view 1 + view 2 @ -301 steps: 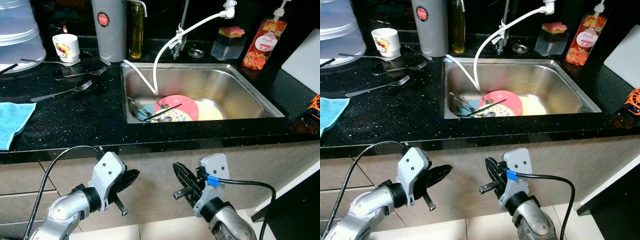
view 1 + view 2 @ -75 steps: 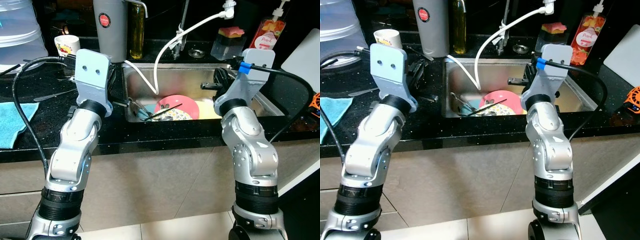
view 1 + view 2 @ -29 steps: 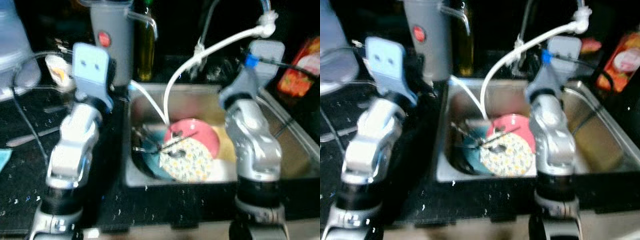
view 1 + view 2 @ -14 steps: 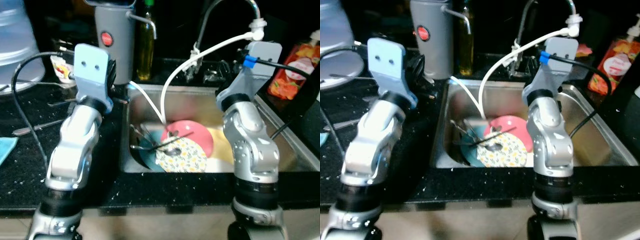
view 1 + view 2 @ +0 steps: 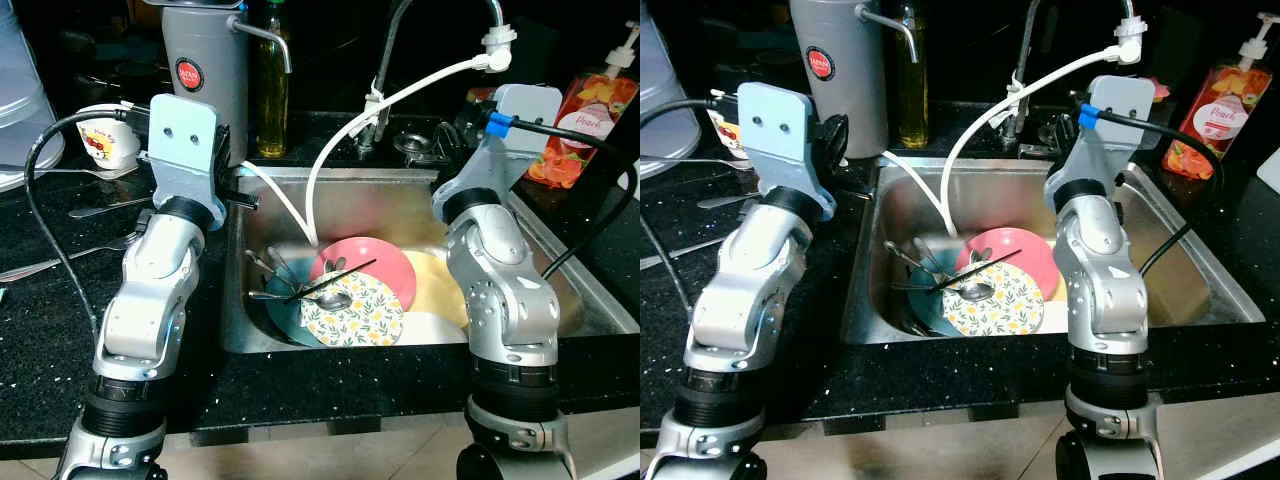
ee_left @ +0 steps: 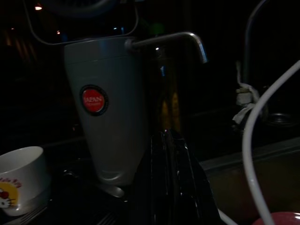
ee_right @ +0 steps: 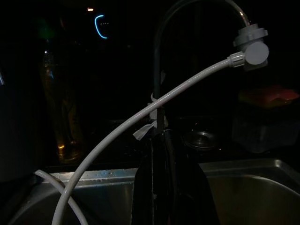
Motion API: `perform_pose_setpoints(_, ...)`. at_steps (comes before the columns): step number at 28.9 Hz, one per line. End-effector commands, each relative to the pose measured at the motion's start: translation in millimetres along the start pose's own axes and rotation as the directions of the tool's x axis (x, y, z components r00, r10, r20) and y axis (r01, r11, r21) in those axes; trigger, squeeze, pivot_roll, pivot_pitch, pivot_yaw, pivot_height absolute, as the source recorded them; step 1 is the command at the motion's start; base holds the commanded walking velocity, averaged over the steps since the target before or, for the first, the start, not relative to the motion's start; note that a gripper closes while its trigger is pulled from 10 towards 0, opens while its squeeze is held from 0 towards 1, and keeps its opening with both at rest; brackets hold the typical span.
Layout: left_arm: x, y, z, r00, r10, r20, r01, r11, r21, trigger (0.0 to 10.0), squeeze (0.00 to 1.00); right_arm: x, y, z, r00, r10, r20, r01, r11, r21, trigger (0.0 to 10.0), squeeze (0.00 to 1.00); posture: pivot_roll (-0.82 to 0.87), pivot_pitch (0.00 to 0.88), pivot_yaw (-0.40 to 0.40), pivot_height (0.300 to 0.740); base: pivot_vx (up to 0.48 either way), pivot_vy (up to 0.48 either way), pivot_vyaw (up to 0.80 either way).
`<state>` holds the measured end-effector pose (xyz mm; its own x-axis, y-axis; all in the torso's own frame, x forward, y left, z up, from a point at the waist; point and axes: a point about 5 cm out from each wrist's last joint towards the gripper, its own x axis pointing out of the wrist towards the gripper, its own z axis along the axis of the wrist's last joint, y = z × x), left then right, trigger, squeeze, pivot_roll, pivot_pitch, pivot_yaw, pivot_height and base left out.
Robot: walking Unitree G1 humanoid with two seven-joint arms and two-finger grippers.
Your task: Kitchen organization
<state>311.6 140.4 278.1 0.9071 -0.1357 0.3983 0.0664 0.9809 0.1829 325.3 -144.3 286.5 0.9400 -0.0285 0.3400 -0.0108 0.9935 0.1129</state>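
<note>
You are at approach step: dishes lie in sink, untouched. Left pincer and right pincer both closed, empty, raised above desk. Next: open, lower into sink.

The two head views look forward and down from close above the black counter, sharing the steel sink and both raised arms. The left wrist view faces low across the counter at the grey dispenser, quite near. The right wrist view faces the tap over the sink's back rim; the white hose appears in all views
</note>
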Motion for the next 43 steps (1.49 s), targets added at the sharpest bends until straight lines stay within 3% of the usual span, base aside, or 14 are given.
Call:
perform_pose_setpoints(1,1.2,3.0,-3.7,0.999,0.027,-0.028,-0.027,0.999,0.024,10.0,0.00,-0.3,-1.5,-2.2,1.000,0.000,-0.013,0.000,1.000,0.008,10.0,0.00,0.17,0.010,-0.071,0.740,0.000,0.000,0.00)
perform_pose_setpoints(6,4.3,13.2,-2.3,0.994,0.092,-0.056,-0.085,0.991,0.105,10.0,0.00,-0.6,-0.9,-1.8,1.000,0.008,-0.011,-0.008,1.000,0.007,10.0,0.00,0.18,0.013,-0.071,0.740,0.000,0.000,0.00)
perform_pose_setpoints(10,9.5,38.1,-9.1,0.952,0.220,-0.214,-0.175,0.962,0.208,10.0,0.00,-0.4,1.4,1.2,0.999,0.046,-0.002,-0.046,0.999,0.003,10.0,0.00,0.20,0.018,-0.074,0.740,0.000,0.000,0.00)
perform_pose_setpoints(14,12.6,43.8,-6.7,0.946,0.226,-0.234,-0.173,0.959,0.226,10.0,0.00,0.9,1.9,4.0,0.998,0.063,0.006,-0.063,0.998,0.002,10.0,0.00,0.20,0.018,-0.076,0.740,0.000,0.000,0.00)
perform_pose_setpoints(18,29.9,66.5,-9.0,0.916,0.160,-0.369,-0.019,0.934,0.357,10.0,0.00,9.1,2.2,16.6,0.993,0.113,0.037,-0.113,0.993,-0.017,10.0,0.00,0.22,0.017,-0.076,0.740,0.000,0.000,0.00)
perform_pose_setpoints(24,25.6,87.3,-12.2,0.867,0.094,-0.489,0.167,0.870,0.464,10.0,0.00,9.6,0.0,18.6,0.992,0.115,0.042,-0.114,0.993,-0.018,10.0,0.00,0.24,0.020,-0.062,0.740,0.000,0.000,0.00)
perform_pose_setpoints(27,21.7,89.8,-11.8,0.855,0.083,-0.512,0.200,0.858,0.473,10.0,0.00,8.5,-1.0,17.4,0.993,0.113,0.038,-0.112,0.994,-0.016,10.0,0.00,0.24,0.022,-0.060,0.740,0.000,0.000,0.00)
perform_pose_setpoints(30,6.5,76.3,-15.3,0.827,0.000,-0.563,0.304,0.841,0.447,10.0,0.00,6.3,-1.6,13.0,0.994,0.109,0.025,-0.109,0.994,-0.011,10.0,0.00,0.25,0.022,-0.055,0.740,0.000,0.000,0.00)
perform_pose_setpoints(32,-7.0,60.4,-21.0,0.803,-0.028,-0.596,0.341,0.841,0.420,10.0,0.00,5.9,-0.6,10.8,0.993,0.113,0.019,-0.113,0.994,-0.007,10.0,0.00,0.25,0.020,-0.054,0.740,0.000,0.000,0.00)
perform_pose_setpoints(34,-10.9,56.3,-22.7,0.797,-0.027,-0.604,0.343,0.842,0.416,10.0,0.00,5.9,-0.2,10.4,0.993,0.115,0.019,-0.115,0.993,-0.006,10.0,0.00,0.25,0.020,-0.054,0.740,0.000,0.000,0.00)
perform_pose_setpoints(35,-14.7,52.0,-24.6,0.788,-0.028,-0.615,0.351,0.841,0.412,10.0,0.25,6.3,0.0,10.1,0.993,0.118,0.017,-0.118,0.993,-0.005,10.0,0.00,0.25,0.020,-0.054,0.740,0.000,0.000,0.00)
perform_pose_setpoints(36,-19.4,46.9,-27.2,0.779,-0.031,-0.626,0.357,0.843,0.402,10.0,1.00,6.6,0.2,9.5,0.993,0.120,0.015,-0.120,0.993,-0.005,10.0,0.00,0.26,0.018,-0.055,0.740,0.000,0.000,0.00)
perform_pose_setpoints(40,-27.3,40.9,-31.6,0.767,-0.014,-0.641,0.387,0.807,0.446,10.0,1.00,7.1,0.2,7.5,0.992,0.124,0.009,-0.124,0.992,-0.004,10.0,0.00,0.26,0.015,-0.053,0.740,0.000,0.000,0.00)
perform_pose_setpoints(43,-26.4,45.4,-34.4,0.769,0.039,-0.638,0.355,0.804,0.478,10.0,1.00,6.5,1.2,6.8,0.992,0.125,0.007,-0.125,0.992,-0.003,10.0,0.00,0.25,0.013,-0.044,0.740,0.000,0.000,0.00)
